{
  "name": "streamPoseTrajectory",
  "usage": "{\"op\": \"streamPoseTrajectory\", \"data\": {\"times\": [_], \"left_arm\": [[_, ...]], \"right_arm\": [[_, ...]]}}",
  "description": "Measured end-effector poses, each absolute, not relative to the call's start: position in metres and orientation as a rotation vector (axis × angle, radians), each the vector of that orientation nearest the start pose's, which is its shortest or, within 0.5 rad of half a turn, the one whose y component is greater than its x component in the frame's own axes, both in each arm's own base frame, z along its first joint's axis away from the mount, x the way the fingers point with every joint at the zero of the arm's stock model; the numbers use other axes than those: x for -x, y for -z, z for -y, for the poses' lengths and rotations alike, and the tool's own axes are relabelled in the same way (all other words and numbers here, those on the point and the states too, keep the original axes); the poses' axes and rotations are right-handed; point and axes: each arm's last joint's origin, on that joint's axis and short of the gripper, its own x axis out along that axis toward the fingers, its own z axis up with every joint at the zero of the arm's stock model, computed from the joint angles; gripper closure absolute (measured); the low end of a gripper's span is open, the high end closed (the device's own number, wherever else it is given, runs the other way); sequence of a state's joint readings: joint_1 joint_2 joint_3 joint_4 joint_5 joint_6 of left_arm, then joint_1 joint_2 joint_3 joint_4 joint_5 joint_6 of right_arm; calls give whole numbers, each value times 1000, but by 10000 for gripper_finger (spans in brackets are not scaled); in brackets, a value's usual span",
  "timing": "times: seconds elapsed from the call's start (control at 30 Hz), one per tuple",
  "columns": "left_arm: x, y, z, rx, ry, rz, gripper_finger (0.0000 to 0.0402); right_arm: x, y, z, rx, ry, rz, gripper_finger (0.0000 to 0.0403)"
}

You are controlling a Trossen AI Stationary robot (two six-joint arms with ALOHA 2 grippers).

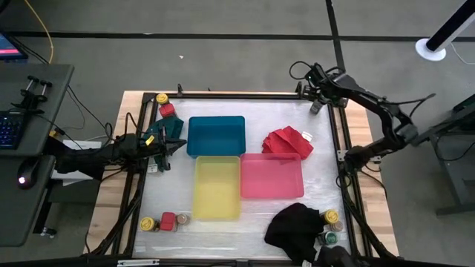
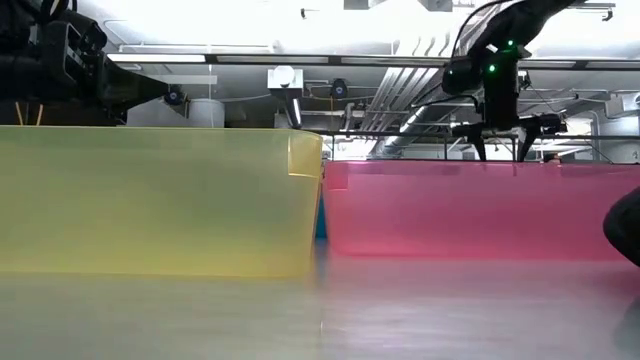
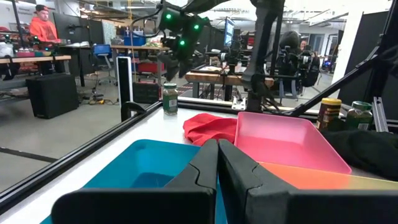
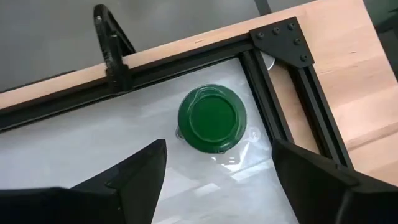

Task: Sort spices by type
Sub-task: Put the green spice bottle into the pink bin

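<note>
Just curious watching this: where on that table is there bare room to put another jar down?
Free: the white surface between the blue plastic tray and the far frame rail, and the strip nearer than the yellow tray. Crowded: the corners, with small spice jars, and around the black cloth.

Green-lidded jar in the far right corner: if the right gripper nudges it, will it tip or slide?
The green-lidded jar stands upright and looks taller than wide, so a high push may tip it. The glossy table liner probably lets it slide. The open right gripper hangs above, apart.

Three trays [image 1: 216, 136] between both arms
</note>
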State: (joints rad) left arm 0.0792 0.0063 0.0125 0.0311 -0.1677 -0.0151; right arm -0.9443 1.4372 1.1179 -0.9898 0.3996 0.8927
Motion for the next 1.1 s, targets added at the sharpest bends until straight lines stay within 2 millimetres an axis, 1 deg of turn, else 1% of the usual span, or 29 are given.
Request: {"op": "streamPoseTrajectory", "data": {"times": [0.1, 0.2, 0.3, 0.37, 0.43, 0.67, 0.83, 1.0, 1.1], "left_arm": [[-96, -170, -12, 16, -246, 39, 402], [-96, -170, -12, 16, -246, 39, 401], [-96, -170, -12, 17, -246, 39, 401], [-96, -170, -12, 17, -246, 39, 402], [-96, -170, -12, 16, -246, 39, 401], [-96, -170, -12, 17, -246, 39, 402], [-96, -170, -12, 17, -246, 39, 402], [-96, -170, -12, 17, -246, 39, 402], [-96, -170, -12, 16, -247, 39, 401]], "right_arm": [[-143, -248, 223, -1020, 1723, -777, 116], [-145, -245, 226, -1038, 1766, -739, 116], [-146, -239, 230, -1085, 1795, -717, 116], [-147, -236, 232, -1138, 1823, -663, 116], [-148, -231, 234, -1172, 1848, -647, 116], [-152, -217, 242, -1196, 1948, -598, 116], [-156, -210, 248, -1184, 1965, -548, 116], [-159, -201, 251, -1194, 1967, -588, 117], [-159, -195, 252, -1195, 1968, -636, 130]]}}
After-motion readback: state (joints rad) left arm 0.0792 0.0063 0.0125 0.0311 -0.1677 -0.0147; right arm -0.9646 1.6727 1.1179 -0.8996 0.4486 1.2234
